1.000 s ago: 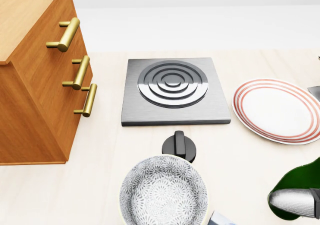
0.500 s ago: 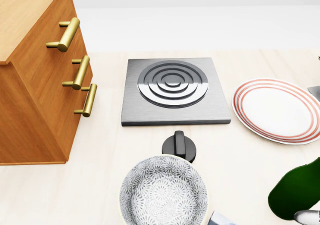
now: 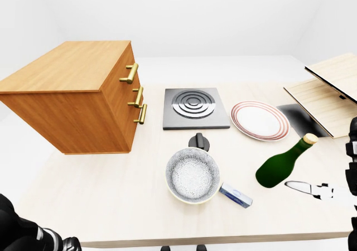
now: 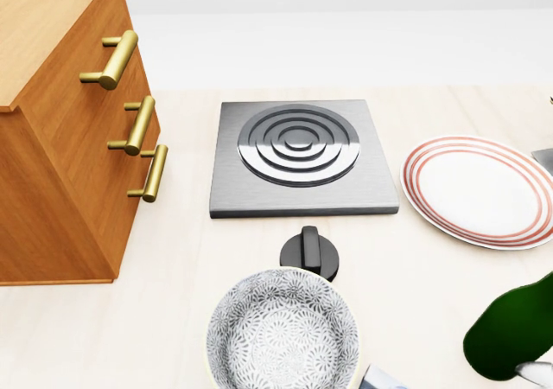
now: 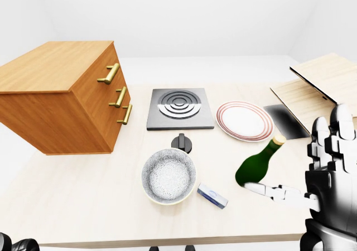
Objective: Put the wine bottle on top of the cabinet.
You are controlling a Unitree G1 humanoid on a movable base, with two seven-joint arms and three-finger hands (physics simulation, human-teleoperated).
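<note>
The wine bottle (image 5: pixel 256 164), dark green with a pale cork-coloured top, lies tilted on the table (image 5: pixel 83 206) near its right edge, neck pointing up and to the right in the right-eye view. The right hand (image 5: pixel 312 178) stands just right of the bottle with its fingers (image 5: pixel 273 192) spread open; one pale finger reaches toward the bottle's base, and whether it touches cannot be told. The hand grips nothing. The left hand (image 3: pixel 33 237) shows only as a dark shape at the bottom left corner of the left-eye view, and its finger state cannot be told. The cabinet (image 3: pixel 78 95), wooden with three brass handles, sits at the table's left side, well apart from the bottle, its top bare. Between them are a square hob plate (image 3: pixel 195 107) with a black knob (image 3: pixel 199 141) below it, a patterned bowl (image 3: pixel 192 175), and a small blue and white box (image 3: pixel 235 195) just beside the bowl. A red-rimmed plate (image 3: pixel 259 120) lies above the bottle. Wooden boards (image 3: pixel 326 92) occupy the far right corner.
</note>
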